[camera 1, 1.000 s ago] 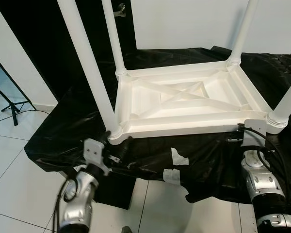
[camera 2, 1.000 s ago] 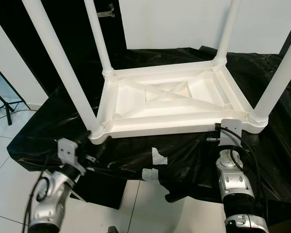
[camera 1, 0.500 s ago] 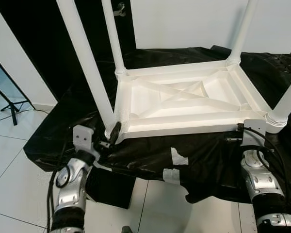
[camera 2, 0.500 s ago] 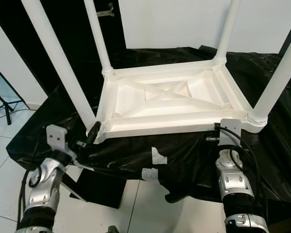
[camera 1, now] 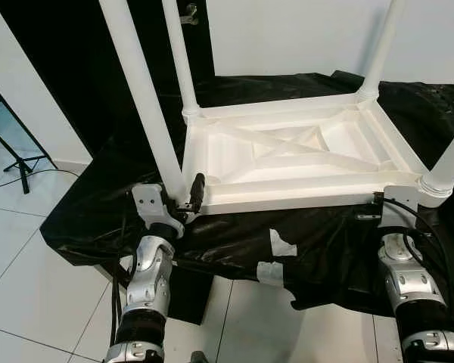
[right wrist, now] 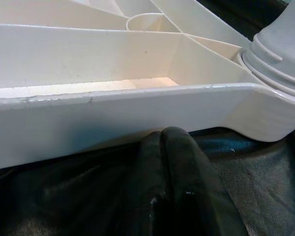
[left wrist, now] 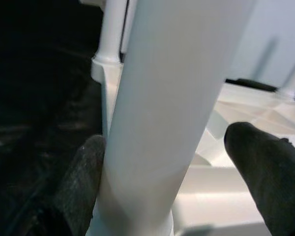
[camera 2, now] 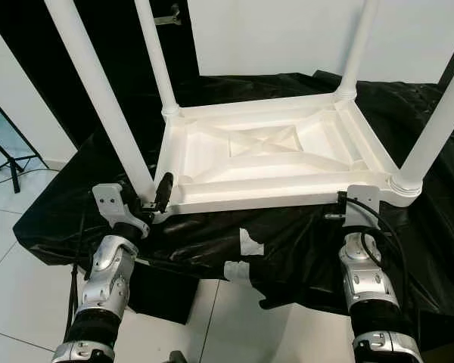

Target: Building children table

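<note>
1. Your left gripper (left wrist: 164,167) straddles the near-left leg (camera 1: 140,91), jaws spread; clench low by the socket.
2. Right gripper (right wrist: 167,162), jaws pressed together, sits under the upturned table (camera 1: 303,162) rim (steady there).

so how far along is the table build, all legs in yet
Done: the white tabletop lies upside down on the black sheet with a leg standing at each of its four corners.
In hand: the left gripper straddles the near left leg, fingers open around its base. The right gripper, shut, is pressed low against the tabletop's near edge by the near right leg.
Left: probably seating that leg, then turning the table upright.
</note>
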{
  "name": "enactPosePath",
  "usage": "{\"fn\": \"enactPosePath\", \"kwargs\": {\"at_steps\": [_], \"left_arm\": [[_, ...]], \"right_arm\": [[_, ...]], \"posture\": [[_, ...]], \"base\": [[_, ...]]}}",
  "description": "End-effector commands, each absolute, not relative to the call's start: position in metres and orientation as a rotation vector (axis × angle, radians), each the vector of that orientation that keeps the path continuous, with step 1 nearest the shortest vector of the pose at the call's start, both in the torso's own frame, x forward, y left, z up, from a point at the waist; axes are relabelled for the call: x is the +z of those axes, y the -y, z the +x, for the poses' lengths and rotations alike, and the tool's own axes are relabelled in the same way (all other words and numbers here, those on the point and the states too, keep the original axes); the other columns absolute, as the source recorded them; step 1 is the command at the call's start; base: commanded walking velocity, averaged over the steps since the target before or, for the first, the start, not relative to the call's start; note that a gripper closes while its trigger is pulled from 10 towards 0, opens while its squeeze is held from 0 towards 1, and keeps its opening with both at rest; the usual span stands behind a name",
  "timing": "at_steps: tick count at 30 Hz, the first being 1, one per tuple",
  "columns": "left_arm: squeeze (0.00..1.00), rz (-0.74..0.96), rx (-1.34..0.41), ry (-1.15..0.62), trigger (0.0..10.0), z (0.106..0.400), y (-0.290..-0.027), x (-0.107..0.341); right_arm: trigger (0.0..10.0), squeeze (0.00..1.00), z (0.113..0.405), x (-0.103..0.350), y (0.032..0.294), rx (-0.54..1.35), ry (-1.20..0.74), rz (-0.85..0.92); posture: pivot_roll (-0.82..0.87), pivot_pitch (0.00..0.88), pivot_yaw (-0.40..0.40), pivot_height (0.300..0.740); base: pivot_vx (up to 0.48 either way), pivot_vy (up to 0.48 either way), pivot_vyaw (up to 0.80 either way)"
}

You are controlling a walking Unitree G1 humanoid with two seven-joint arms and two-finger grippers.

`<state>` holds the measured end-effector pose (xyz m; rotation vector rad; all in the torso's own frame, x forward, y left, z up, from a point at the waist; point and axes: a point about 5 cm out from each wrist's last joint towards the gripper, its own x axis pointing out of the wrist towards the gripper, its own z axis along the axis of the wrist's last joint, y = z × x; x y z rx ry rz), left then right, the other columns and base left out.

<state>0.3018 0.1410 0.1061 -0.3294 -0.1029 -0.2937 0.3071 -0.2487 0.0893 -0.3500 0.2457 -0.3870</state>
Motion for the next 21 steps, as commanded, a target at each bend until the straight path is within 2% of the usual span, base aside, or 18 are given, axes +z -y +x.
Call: {"fn": "enactPosePath", "kwargs": {"at_steps": [1, 2, 6, 7, 8, 9, 10, 11, 17, 21], "left_arm": [[0.0, -0.391, -0.892, 0.069, 9.0, 0.279, -0.104, 0.103], [0.0, -0.439, -0.972, 0.05, 8.2, 0.274, -0.1, 0.106], [0.0, -0.512, -1.094, 0.03, 8.4, 0.264, -0.093, 0.113], [0.0, -0.538, -1.144, 0.021, 9.0, 0.259, -0.09, 0.115], [0.0, -0.555, -1.177, 0.013, 9.0, 0.256, -0.089, 0.116], [0.0, -0.575, -1.218, -0.003, 10.0, 0.252, -0.087, 0.117], [0.0, -0.575, -1.218, -0.003, 10.0, 0.252, -0.087, 0.117], [0.0, -0.621, -1.297, -0.034, 10.0, 0.242, -0.085, 0.119], [0.0, -0.734, -1.425, -0.098, 10.0, 0.222, -0.084, 0.13], [0.0, -0.717, -1.428, -0.116, 10.0, 0.221, -0.087, 0.131]], "right_arm": [[4.1, 0.0, 0.311, 0.076, 0.246, -0.33, -0.332, -0.329], [1.1, 0.0, 0.318, 0.077, 0.25, -0.325, -0.344, -0.334], [0.5, 0.0, 0.328, 0.082, 0.257, -0.317, -0.361, -0.339], [1.8, 0.0, 0.333, 0.086, 0.258, -0.308, -0.356, -0.343], [1.8, 0.0, 0.336, 0.089, 0.259, -0.302, -0.352, -0.346], [4.5, 0.0, 0.339, 0.092, 0.259, -0.294, -0.344, -0.35], [4.5, 0.0, 0.339, 0.092, 0.259, -0.294, -0.344, -0.35], [9.9, 0.0, 0.343, 0.096, 0.258, -0.282, -0.334, -0.356], [10.0, 0.0, 0.349, 0.098, 0.258, -0.275, -0.328, -0.38], [10.0, 0.0, 0.352, 0.099, 0.255, -0.258, -0.313, -0.389]], "posture": [[0.1, 0.0, 0.082, 0.74], [0.11, 0.0, 0.083, 0.74], [0.11, 0.0, 0.08, 0.74], [0.12, 0.0, 0.079, 0.74], [0.12, 0.0, 0.079, 0.74], [0.12, 0.0, 0.077, 0.74], [0.12, 0.0, 0.077, 0.74], [0.12, 0.0, 0.077, 0.74], [0.11, 0.0, 0.083, 0.74], [0.11, 0.0, 0.087, 0.74]], "base": [[0.0, 0.0, 0.0], [0.0, 0.0, 0.0], [0.0, 0.0, 0.0], [0.0, 0.0, 0.0], [0.0, 0.0, 0.0], [0.0, 0.0, 0.0], [0.0, 0.0, 0.0], [0.0, 0.0, 0.0], [0.0, 0.0, 0.0], [0.0, 0.0, 0.0]]}}
